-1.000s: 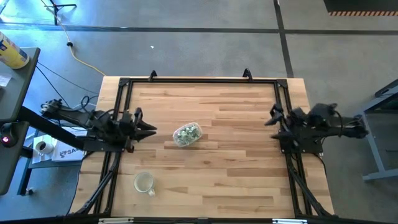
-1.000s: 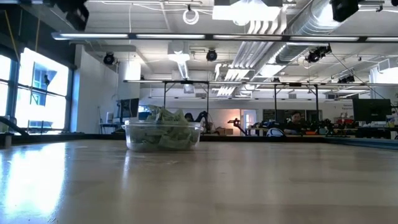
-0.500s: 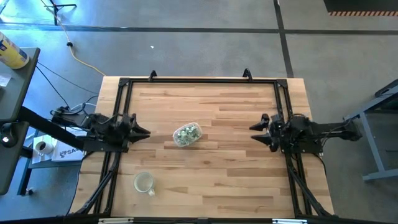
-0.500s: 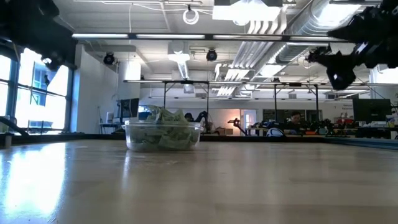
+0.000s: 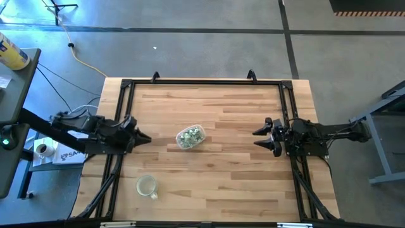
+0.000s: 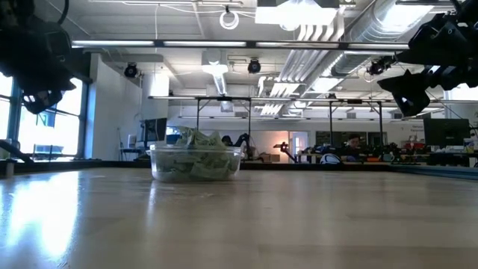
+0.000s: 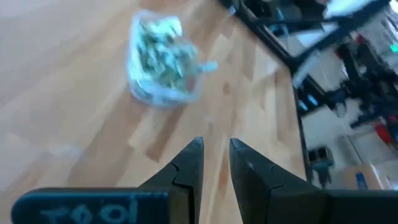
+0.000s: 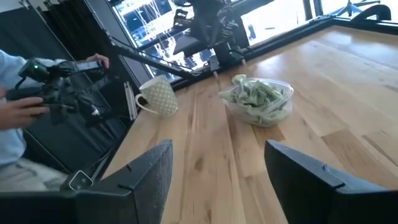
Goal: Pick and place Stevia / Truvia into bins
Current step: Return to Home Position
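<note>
A small clear tub (image 5: 190, 136) stands on its base at the middle of the wooden table, heaped above its rim with green-and-white Stevia sachets (image 8: 255, 93). It also shows in the low view (image 6: 196, 164) and the left wrist view (image 7: 161, 62). My left gripper (image 5: 147, 138) hovers at the table's left side, pointing at the tub; a narrow gap (image 7: 216, 155) separates its fingers, with nothing in it. My right gripper (image 5: 258, 137) hovers at the right side, open wide (image 8: 217, 155), facing the tub. Neither touches anything.
A pale cup (image 5: 147, 185) stands near the table's front left. A black frame (image 5: 202, 82) runs round the table's edges. Beyond the left edge, a person's hand (image 8: 18, 112) holds a dark device. Bare wood lies between each gripper and the tub.
Both grippers have sunk toward the table, coming into the low view from above. My left gripper has drawn back a little toward the left edge and rolled. My right gripper has swung down to level and reached toward the tub. The tub has stayed put.
</note>
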